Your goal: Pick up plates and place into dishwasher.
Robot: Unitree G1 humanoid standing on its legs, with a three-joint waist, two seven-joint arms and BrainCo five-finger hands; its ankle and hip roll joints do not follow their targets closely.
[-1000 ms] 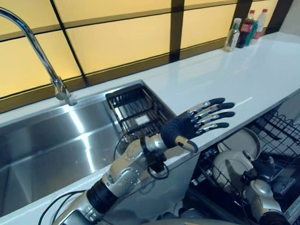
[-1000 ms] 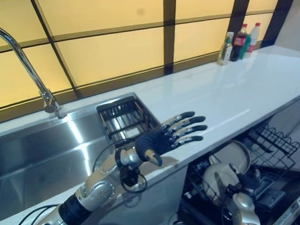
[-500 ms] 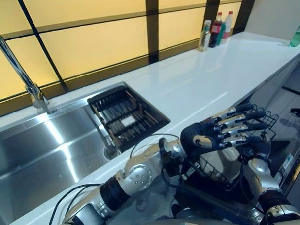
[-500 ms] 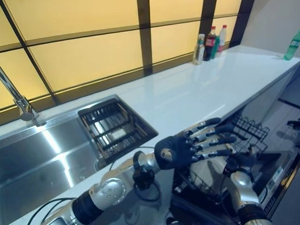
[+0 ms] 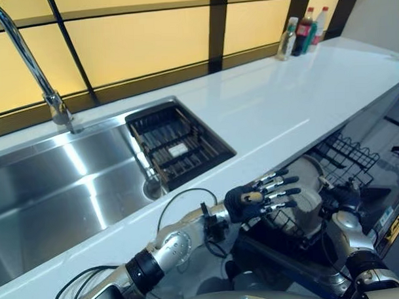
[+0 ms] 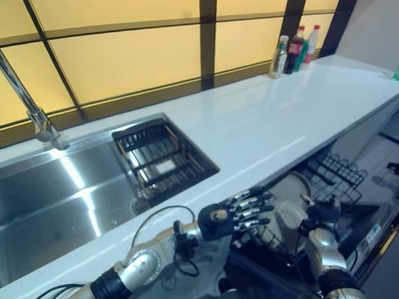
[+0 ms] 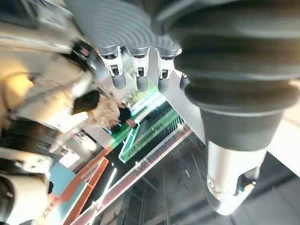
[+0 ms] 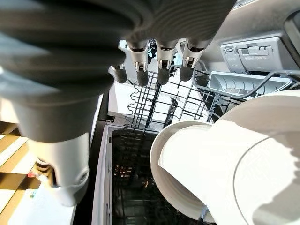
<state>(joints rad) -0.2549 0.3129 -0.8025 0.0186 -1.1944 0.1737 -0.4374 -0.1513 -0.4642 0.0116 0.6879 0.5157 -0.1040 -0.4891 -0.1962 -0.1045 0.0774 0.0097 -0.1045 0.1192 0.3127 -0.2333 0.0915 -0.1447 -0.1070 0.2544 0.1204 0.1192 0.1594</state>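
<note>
Two white plates [image 5: 305,197] stand on edge in the black wire dishwasher rack [image 5: 348,159] below the counter; the right wrist view shows the plates [image 8: 187,164] close by in the rack [image 8: 154,105]. My left hand [image 5: 250,199] is open in front of the counter edge and a little above it, its straight fingers reaching toward the plates and holding nothing. Beside the plates, on their right, my right hand [image 5: 344,197] is open, and its fingers [image 8: 161,63] stretch out over the rack with nothing in them.
The white counter [image 5: 283,94] runs to the far right, with several bottles [image 5: 303,34] at its end. A steel sink [image 5: 57,194] with a tall faucet [image 5: 26,57] holds a black drainer basket [image 5: 176,147].
The camera has shifted. My left hand has come down but is still above the counter edge, in front of the dishwasher rack. The right hand stays by the plates.
</note>
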